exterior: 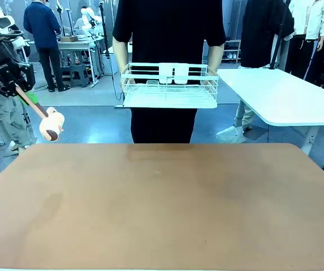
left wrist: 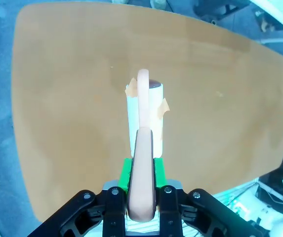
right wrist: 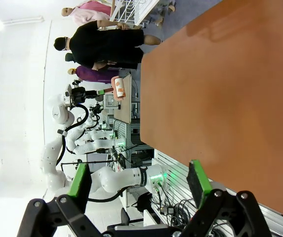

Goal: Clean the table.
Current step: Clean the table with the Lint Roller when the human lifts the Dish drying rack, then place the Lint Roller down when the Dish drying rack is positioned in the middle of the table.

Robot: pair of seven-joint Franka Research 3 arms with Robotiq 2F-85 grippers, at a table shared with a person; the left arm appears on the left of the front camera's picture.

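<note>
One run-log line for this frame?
left gripper: shut on lint roller, lifted off table | right gripper: open, empty | person: holding wire rack

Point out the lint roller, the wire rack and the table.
lint roller (left wrist: 155, 128): left wrist view, on the white roll beside the pink handle.
wire rack (exterior: 170, 104): front view, on the front edge of its base.
table (exterior: 162, 203): front view, on the bare reddish-brown top.

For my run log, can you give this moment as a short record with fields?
left gripper: shut on the lint roller, held in the air at the table's far left
right gripper: open, holding nothing
table: reddish-brown top
person: stands at the far side, holds the rack
rack: white wire, held off the table
</note>
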